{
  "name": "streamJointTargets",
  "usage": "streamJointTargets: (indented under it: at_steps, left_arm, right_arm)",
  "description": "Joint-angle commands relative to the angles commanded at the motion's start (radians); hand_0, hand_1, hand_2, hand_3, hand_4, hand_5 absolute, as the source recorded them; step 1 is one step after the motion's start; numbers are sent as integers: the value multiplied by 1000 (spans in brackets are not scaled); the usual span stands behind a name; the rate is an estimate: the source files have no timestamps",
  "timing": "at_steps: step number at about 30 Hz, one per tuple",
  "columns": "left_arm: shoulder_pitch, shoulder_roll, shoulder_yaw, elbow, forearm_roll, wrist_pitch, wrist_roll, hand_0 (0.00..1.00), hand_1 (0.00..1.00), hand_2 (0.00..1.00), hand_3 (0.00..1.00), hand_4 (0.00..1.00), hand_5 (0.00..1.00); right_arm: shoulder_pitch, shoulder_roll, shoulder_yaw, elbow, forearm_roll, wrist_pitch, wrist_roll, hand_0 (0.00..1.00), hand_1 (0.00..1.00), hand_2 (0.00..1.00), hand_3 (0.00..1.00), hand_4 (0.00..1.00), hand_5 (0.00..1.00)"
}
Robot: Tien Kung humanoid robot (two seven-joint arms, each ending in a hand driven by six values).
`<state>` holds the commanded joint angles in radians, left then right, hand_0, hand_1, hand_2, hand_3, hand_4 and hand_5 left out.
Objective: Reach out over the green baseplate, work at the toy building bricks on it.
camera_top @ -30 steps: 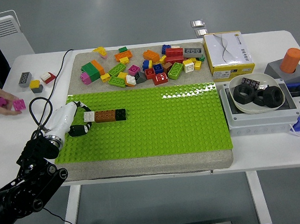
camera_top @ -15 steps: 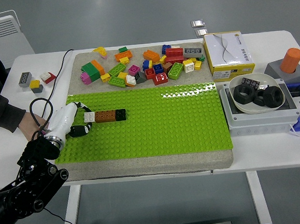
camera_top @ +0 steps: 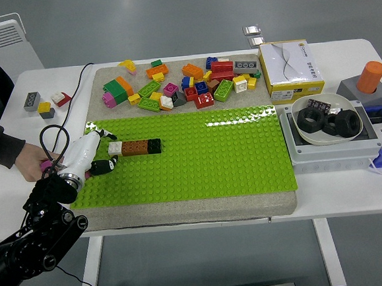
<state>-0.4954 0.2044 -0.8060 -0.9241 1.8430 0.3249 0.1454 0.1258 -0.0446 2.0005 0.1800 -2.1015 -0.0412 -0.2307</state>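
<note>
A green baseplate point(camera_top: 199, 162) lies on a grey slab in the middle of the table. A short row of a white brick point(camera_top: 115, 148), a brown brick point(camera_top: 134, 147) and a black brick point(camera_top: 153, 145) sits on its left part. My left hand point(camera_top: 104, 150), white with black fingertips, rests on the baseplate's left edge, fingers spread on either side of the row's white end and holding nothing. Several loose coloured bricks point(camera_top: 186, 84) lie on the slab behind the plate. A person's hand point(camera_top: 34, 163) rests on the table just left of my hand, with something pink point(camera_top: 45, 166) under it.
A yellow-and-white box point(camera_top: 290, 69) stands at the back right. A bowl of black rings point(camera_top: 325, 122) sits in a grey tray point(camera_top: 297, 151), with an orange cylinder point(camera_top: 371, 76) beyond. A few bricks point(camera_top: 42, 105) and a black cable point(camera_top: 75, 99) lie at the left.
The person's hand has moved from the table's far left, where it held pink bricks, right up to my left hand. My left hand has shifted slightly; the brick row has not moved.
</note>
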Motion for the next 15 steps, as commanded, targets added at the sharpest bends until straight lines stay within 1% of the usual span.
streamJointTargets:
  at_steps: [9,15]
  left_arm:
    - [2,7,3,-12,-3,-7,4,834,877,857,670,668,104]
    - [8,30,18,-48,-10,-35,20,834,880,859,678,679,110]
  right_arm:
    - [-2,-1,6,0,-7,0,0,518,663,778,789,873,934]
    - [-3,-3,13,0,-14,0,0,518,662,779,788,872,931]
